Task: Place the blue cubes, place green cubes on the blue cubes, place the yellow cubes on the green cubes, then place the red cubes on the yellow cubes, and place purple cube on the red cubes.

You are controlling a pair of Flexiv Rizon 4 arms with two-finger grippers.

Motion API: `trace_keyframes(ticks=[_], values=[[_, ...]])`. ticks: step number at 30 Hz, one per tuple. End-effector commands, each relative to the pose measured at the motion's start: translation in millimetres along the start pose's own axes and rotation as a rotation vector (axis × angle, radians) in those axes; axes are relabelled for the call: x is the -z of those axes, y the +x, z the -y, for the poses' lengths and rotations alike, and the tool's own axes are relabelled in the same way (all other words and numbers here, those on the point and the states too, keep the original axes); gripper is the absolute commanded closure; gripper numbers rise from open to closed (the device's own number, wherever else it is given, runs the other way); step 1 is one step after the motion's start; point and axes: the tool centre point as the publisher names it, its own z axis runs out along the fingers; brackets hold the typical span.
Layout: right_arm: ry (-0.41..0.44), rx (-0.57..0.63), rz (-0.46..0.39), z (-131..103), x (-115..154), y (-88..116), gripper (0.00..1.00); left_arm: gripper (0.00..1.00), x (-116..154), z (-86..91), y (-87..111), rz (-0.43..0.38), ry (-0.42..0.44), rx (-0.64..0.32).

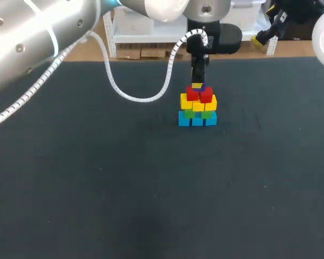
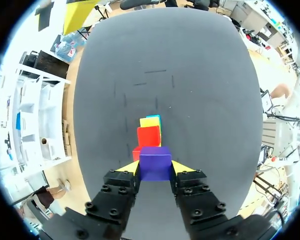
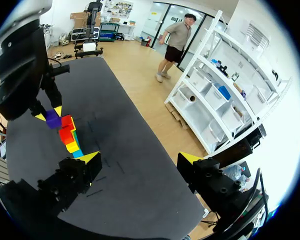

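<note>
The purple cube point(image 2: 155, 163) is gripped by the left tool point(image 2: 155, 169); the right tool point(image 3: 140, 159) is open. It should be centred over the red cubes point(image 1: 199, 95).

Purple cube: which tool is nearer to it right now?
Left. The left tool is shut on the purple cube at the top of the stack. The right tool is open, well off beside the stack, touching nothing.

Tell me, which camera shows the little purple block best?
The left wrist view: the purple cube sits large and close, gripped between the yellow tips of the left pincer. The head view shows only a purple sliver at the top of the stack, under the pincer. The right wrist view shows it small and distant.
</note>
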Motion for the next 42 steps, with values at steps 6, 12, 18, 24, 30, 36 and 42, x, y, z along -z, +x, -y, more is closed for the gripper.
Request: trace_keyframes(ticks=[6,12,18,24,30,36,42], values=[[0.003,-0.001,-0.001,-0.6,0.0,0.0,0.00,1.00,-6.4,-7.1,-5.6,-0.022,0.008,-0.016],[0.003,-0.001,-0.001,-0.6,0.0,0.0,0.00,0.96,-10.7,-7.9,-7.4,-0.024,0.015,-0.020],[0.003,-0.001,-0.001,-0.6,0.0,0.0,0.00,0.95,-13.9,-9.1,-7.6,-0.028,0.021,-0.016],[0.003,-0.001,-0.001,-0.6,0.0,0.0,0.00,0.92,-16.7,-11.4,-5.9,-0.030,0.025,-0.009],[0.003,-0.001,-0.001,-0.6,0.0,0.0,0.00,0.67,-16.0,-12.3,-5.0,-0.019,0.040,0.002],[0.003,-0.001,-0.001,-0.6,0.0,0.0,0.00,0.00,-15.9,-14.0,-3.1,-0.020,0.047,0.013],[0.003,-0.001,-0.001,-0.6,0.0,0.0,0.00,0.00,-14.9,-14.1,-2.6,-0.017,0.044,0.015]])
